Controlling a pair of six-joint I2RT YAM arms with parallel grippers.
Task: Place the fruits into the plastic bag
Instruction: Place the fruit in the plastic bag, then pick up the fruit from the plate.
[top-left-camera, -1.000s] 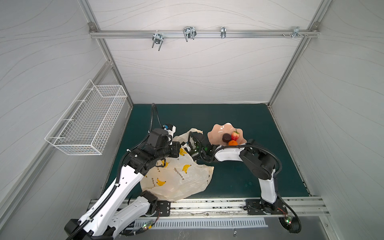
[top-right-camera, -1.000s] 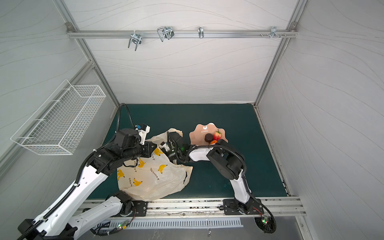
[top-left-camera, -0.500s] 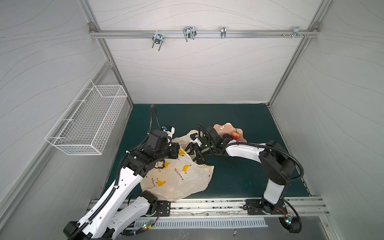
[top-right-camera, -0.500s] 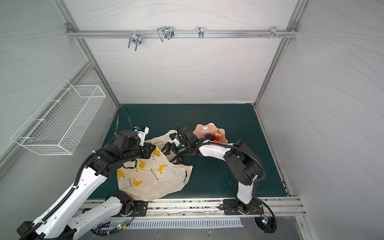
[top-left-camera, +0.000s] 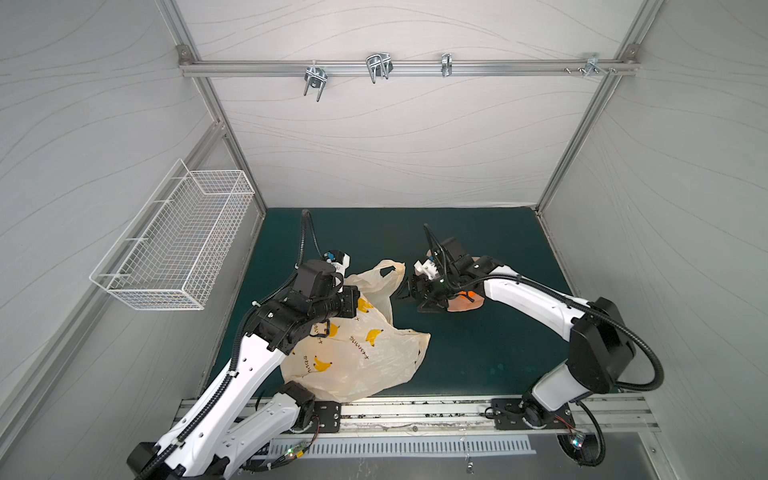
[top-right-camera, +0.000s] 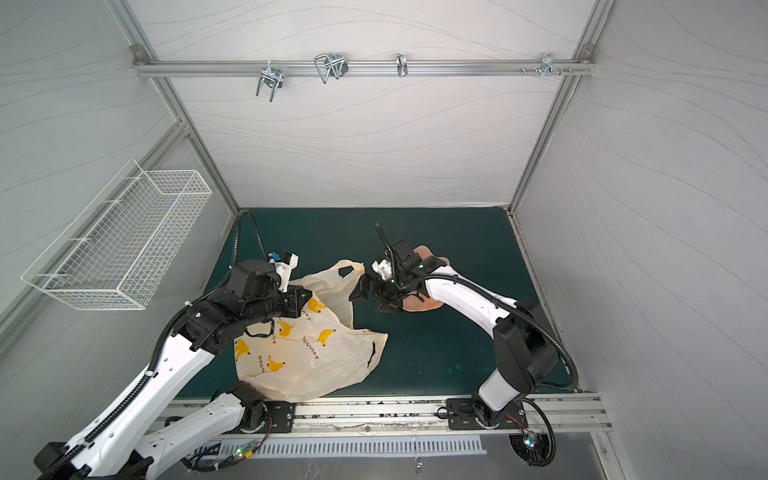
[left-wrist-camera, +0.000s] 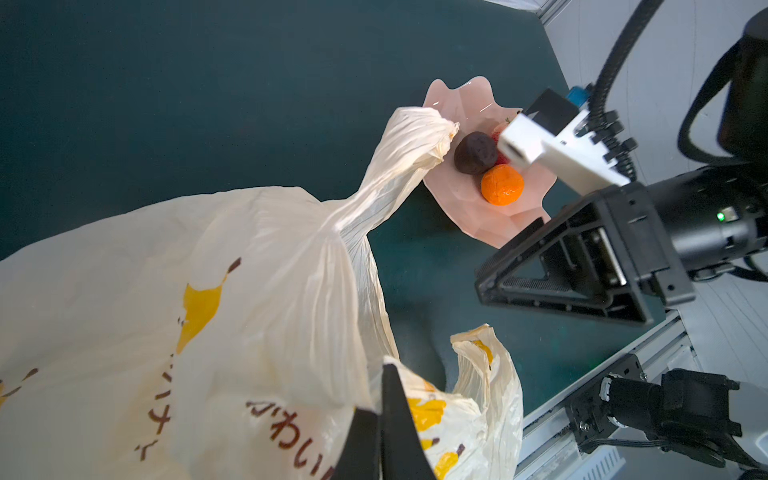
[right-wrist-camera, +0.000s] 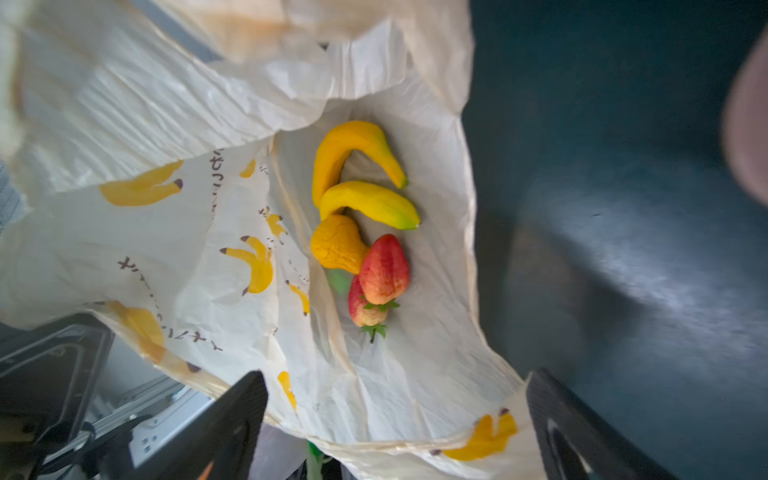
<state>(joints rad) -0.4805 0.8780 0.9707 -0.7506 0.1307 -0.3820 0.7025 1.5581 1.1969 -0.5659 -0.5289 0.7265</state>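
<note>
Pulled back from plastic bag (top-left-camera: 357, 353) mouth toward pink dish (left-wrist-camera: 457, 104): right fingers (right-wrist-camera: 232, 419), wide apart, empty | left fingers (left-wrist-camera: 390, 415) clamped on bag rim, tabletop (top-left-camera: 478, 345) front-left | bagged: bananas (right-wrist-camera: 353, 133), lemon (right-wrist-camera: 337, 243), strawberries (right-wrist-camera: 383, 266) | left on dish: orange (left-wrist-camera: 502, 185), dark brown piece (left-wrist-camera: 475, 152)

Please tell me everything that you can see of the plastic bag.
The plastic bag is thin, crinkled and cream-coloured, printed with yellow banana bunches and small dark lettering. It lies slumped on the green table, and the left gripper is shut on its rim, holding the mouth open. One twisted loop handle reaches toward the pink dish; whether it touches the dish cannot be told. Inside, the right wrist view shows two bananas, a yellow-orange fruit and two strawberries.
</note>
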